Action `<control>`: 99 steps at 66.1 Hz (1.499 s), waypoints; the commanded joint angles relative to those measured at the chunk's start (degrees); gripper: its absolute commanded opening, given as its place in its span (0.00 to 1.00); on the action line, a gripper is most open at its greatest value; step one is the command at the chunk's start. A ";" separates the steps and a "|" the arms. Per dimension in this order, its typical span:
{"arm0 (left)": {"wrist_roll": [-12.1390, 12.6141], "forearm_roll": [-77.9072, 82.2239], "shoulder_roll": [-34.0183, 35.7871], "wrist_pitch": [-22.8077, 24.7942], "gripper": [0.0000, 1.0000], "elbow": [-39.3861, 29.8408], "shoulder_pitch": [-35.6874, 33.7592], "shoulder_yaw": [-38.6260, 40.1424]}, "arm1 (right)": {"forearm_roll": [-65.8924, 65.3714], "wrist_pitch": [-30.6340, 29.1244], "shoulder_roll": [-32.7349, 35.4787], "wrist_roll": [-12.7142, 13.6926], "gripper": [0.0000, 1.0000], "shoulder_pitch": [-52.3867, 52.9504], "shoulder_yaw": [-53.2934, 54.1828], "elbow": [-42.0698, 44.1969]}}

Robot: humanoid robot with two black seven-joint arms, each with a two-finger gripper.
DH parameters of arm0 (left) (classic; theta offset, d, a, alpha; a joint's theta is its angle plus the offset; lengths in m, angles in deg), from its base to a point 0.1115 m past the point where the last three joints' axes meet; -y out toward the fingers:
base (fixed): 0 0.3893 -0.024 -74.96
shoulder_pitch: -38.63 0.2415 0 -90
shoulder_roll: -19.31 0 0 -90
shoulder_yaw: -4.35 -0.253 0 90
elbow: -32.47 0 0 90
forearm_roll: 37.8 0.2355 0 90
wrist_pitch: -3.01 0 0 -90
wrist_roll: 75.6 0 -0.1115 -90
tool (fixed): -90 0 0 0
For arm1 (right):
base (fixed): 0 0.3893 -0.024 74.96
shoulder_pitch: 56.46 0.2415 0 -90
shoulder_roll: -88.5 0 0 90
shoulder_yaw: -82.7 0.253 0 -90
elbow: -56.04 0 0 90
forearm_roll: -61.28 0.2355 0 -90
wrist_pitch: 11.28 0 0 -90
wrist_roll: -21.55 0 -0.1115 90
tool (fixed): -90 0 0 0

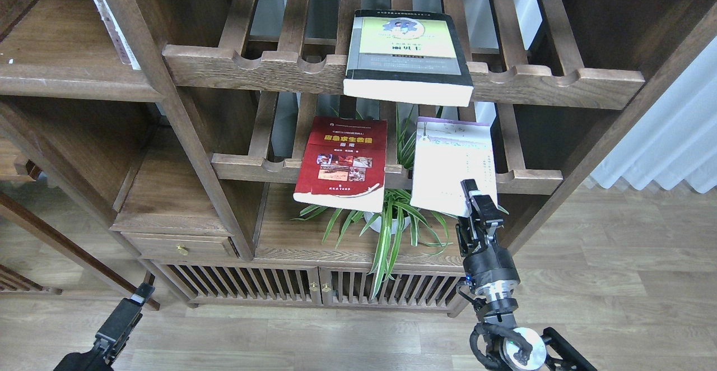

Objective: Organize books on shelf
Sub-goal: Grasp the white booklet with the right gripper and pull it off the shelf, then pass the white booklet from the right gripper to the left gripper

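text: we read none | yellow-green book: title too blurred | red book, below it: yellow characters, illegible to us | white-and-lavender book: print too small

I seem to stand in a home living room or study. Ahead of my right end effector rises a walnut-coloured bookcase with slatted racks, a small brass-knobbed drawer and slatted cabinet doors low to its left. Two paperbacks lie on the racks above and left of it, a third is in its grip, and a potted spider plant sits just to its left. Pale wood-look flooring runs beneath, and a white pleated curtain hangs to its upper right.
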 commanded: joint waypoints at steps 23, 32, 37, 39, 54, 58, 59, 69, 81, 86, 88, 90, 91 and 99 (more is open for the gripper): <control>-0.52 0.17 -0.70 0.00 1.00 8.41 -2.44 0.24 | -0.51 0.00 0.00 1.64 0.05 -8.33 -3.74 -2.98; -0.52 0.26 -0.79 0.00 1.00 11.84 -3.58 0.06 | -0.86 0.00 0.00 1.82 0.05 -12.37 -6.29 -3.86; -0.52 0.26 -0.79 0.00 1.00 12.63 -3.58 -0.37 | -1.04 0.00 0.00 1.82 0.05 -13.95 -7.60 -3.86; -0.43 0.26 -0.79 0.00 1.00 12.89 -3.58 -0.37 | -1.04 0.00 0.00 1.82 0.05 -14.31 -7.96 -3.86; 0.45 0.26 -3.34 0.00 1.00 13.33 -4.20 -1.25 | -2.09 0.00 0.00 1.90 0.05 -16.77 -12.18 -3.33; 0.54 0.00 -3.69 0.00 1.00 12.89 -4.20 -2.48 | -2.79 0.00 0.00 1.99 0.05 -16.86 -12.88 -3.15; 0.54 0.00 -3.78 0.00 1.00 12.89 -4.20 -2.57 | -2.88 0.00 0.00 1.99 0.05 -16.86 -12.88 -3.07; 0.45 -0.09 -6.41 0.00 1.00 12.81 -4.11 -3.62 | -4.38 0.00 0.00 4.62 0.06 -16.77 -15.51 -0.17; 0.54 -0.18 -7.38 0.00 1.00 12.28 -3.94 -8.28 | -4.47 0.00 0.00 10.43 0.06 -16.16 -19.03 3.26; 0.45 -0.18 -8.35 0.00 1.00 12.19 -4.11 -10.13 | -4.47 0.00 0.00 11.66 0.06 -15.81 -20.61 3.96; 0.45 -0.09 -8.96 0.00 1.00 12.19 -4.11 -10.48 | -4.47 0.00 0.00 11.83 0.06 -15.72 -21.05 4.14; 0.54 -0.09 -9.32 0.00 1.00 12.10 -4.11 -10.66 | -4.47 0.00 0.00 11.92 0.06 -15.72 -21.32 4.23; 0.54 -0.09 -9.49 0.00 1.00 12.10 -4.11 -10.83 | -4.47 0.00 0.00 12.01 0.06 -15.63 -21.40 4.32; 0.45 -0.09 -10.81 0.00 1.00 12.02 -4.11 -14.34 | -4.47 0.00 0.00 12.98 0.06 -15.45 -22.54 4.41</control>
